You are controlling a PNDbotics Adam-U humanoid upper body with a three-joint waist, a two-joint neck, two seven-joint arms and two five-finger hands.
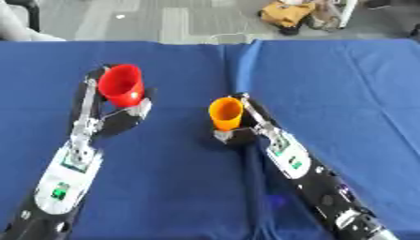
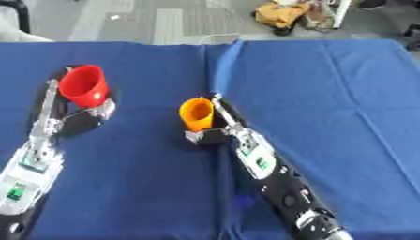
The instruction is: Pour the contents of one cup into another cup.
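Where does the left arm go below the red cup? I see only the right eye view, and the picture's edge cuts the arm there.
Observer: In the left eye view the left arm shows in its full width down to the bottom edge. Its left robot hand is curled round the red cup.
Operator: What lies to the left of that arm?
Observer: There the blue tablecloth shows beside the arm, out to the picture's left edge.
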